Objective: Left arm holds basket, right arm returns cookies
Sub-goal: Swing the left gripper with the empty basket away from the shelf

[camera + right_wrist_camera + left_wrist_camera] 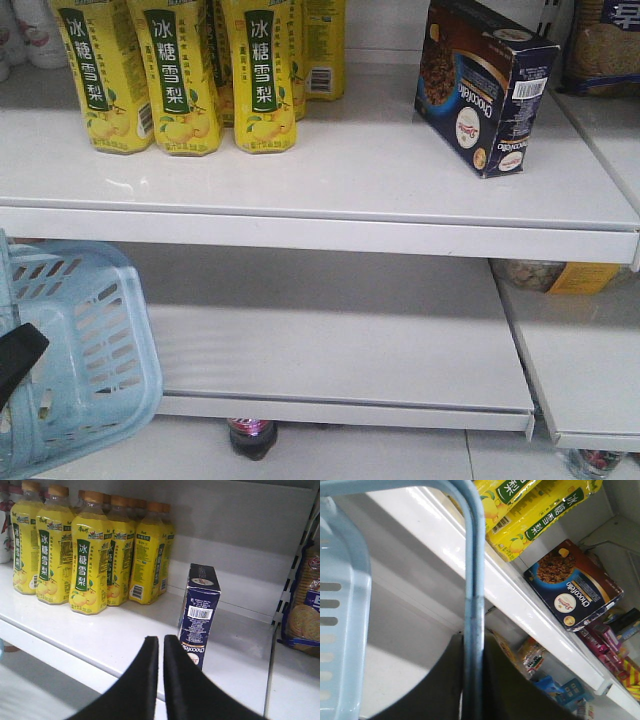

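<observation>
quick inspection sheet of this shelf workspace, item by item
surface: white upper shelf, bare in the middle; lower shelf bare.
job's things: cookie box stands upright on the upper shelf, right of the bottles, touching nothing. Light blue basket hangs at lower left.
clutter: yellow drink bottles grouped upper left; round biscuit pack in the next bay; a dark bottle under the lower shelf.
grippers: left gripper shut on the basket handle; right gripper shut, empty, short of the box.
cables: a thin dark one at the right.
surroundings: more packaged goods on the neighbouring shelves.
</observation>
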Tool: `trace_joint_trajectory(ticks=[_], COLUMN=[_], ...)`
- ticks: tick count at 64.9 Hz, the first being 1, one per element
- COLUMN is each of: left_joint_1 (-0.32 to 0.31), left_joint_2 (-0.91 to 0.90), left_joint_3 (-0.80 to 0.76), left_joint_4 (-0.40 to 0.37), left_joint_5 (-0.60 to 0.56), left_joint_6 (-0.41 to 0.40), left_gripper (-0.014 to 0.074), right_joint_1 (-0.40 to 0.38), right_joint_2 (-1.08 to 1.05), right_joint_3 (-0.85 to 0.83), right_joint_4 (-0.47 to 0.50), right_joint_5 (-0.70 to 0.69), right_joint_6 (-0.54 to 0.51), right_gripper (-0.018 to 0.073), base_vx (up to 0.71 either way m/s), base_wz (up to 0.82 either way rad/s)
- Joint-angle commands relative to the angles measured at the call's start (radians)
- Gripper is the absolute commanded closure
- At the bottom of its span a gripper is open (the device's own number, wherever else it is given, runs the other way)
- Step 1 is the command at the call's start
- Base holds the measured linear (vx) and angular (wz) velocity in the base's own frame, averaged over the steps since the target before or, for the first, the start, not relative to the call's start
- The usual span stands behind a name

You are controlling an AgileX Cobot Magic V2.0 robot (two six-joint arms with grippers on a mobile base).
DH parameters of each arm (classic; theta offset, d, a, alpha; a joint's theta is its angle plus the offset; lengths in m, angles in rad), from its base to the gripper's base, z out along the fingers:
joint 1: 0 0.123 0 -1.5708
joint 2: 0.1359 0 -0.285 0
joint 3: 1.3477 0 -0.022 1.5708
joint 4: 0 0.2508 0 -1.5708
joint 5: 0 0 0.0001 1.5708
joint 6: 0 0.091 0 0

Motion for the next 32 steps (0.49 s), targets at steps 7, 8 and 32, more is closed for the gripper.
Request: trace_joint_trajectory(ticks=[7, 8, 32], left_joint_1=[0.032, 0.038, 0.218], left_joint_2=[-0.004, -0.004, -0.186], left_joint_3=[-0.029, -0.029, -0.029], left_joint_4=[-0.071, -0.071, -0.07], left_joint_5=[-0.061, -0.058, 0.14], left_joint_6=[0.227, 0.235, 0.506], left_gripper=[0.0599, 0.0599, 0.0599], right_joint_1=[-0.008, -0.008, -0.008], right_joint_2=[0.009, 0.009, 0.009], right_joint_3=[-0.027, -0.027, -0.027], right_joint_4=[-0.002, -0.002, -0.002], right_joint_5=[-0.069, -0.069, -0.069], right_joint_6=[-0.006, -0.006, -0.006], right_gripper=[0.0565, 0.0565, 0.0565], base_vx=[0.0, 0.0, 0.0], base_wz=[0.0, 0.0, 0.0])
